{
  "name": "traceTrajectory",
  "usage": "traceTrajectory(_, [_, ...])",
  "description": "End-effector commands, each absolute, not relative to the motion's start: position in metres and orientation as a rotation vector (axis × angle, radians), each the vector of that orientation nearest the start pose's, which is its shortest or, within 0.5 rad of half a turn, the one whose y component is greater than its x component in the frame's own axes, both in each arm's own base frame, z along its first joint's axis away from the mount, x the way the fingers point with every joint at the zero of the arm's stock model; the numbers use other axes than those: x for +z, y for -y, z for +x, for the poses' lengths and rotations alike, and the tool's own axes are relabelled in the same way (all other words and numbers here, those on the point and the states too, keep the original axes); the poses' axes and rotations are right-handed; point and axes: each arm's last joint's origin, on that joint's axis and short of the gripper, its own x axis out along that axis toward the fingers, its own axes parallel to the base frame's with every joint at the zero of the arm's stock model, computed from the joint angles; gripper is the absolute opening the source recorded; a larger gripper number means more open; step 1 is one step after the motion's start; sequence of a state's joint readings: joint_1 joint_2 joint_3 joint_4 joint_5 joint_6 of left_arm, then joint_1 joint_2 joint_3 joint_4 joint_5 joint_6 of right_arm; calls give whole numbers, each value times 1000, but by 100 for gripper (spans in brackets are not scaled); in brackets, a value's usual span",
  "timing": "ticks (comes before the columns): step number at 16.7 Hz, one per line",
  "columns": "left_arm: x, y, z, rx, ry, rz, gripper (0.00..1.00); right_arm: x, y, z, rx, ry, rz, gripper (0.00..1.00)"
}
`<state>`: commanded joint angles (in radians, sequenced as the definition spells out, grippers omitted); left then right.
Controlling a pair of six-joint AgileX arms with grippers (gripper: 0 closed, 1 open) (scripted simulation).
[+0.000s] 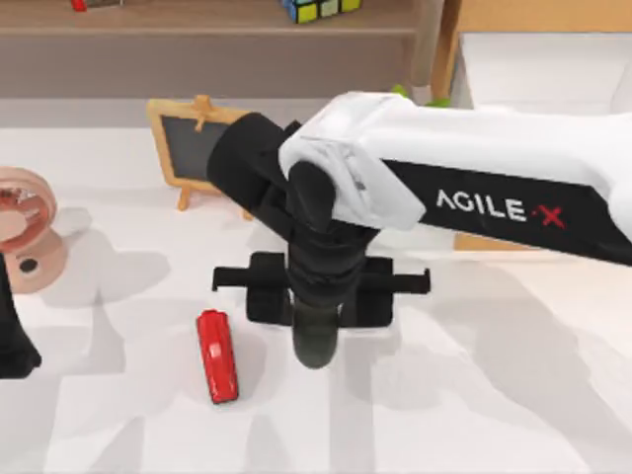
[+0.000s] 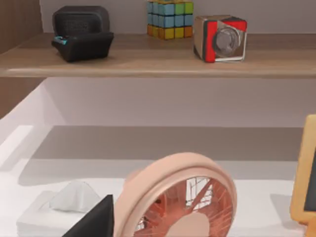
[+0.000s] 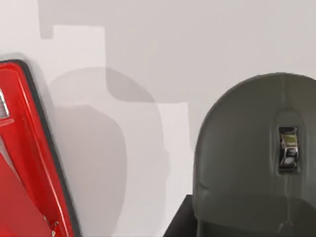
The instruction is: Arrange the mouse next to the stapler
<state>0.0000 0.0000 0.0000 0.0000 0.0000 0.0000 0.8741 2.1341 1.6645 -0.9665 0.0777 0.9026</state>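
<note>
From above, my right arm (image 1: 494, 188) reaches in from the right of the table (image 1: 513, 395) and bends down over its middle. The right gripper (image 1: 316, 341) hangs there with the mouse (image 1: 316, 346) under it — the dark oval sticks out below the wrist, just right of the stapler (image 1: 217, 355), with a narrow strip of table between them. How wide the fingers stand, and whether they clasp the mouse, I cannot tell. A small chalkboard (image 1: 193, 148) stands behind and a pink fan (image 1: 30, 227) sits at the left edge, where my left arm (image 1: 12, 336) is parked.

The left wrist view looks past the fan (image 2: 182, 197) to a shelf (image 2: 158, 57) holding a puzzle cube (image 2: 170, 19).

The right wrist view shows the mouse (image 3: 256, 153) close up — scroll wheel (image 3: 288, 148) visible — and the red stapler (image 3: 24, 158) apart from it on the table.
</note>
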Motion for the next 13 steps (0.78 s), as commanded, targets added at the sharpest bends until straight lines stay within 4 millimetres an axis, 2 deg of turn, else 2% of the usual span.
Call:
traceTrajectory(7, [160, 1, 106, 0, 0, 0, 100, 166, -329, 272, 35, -1418, 68, 0])
traceTrajectory(13, [160, 1, 106, 0, 0, 0, 100, 141, -325, 270, -5, -1466, 22, 0])
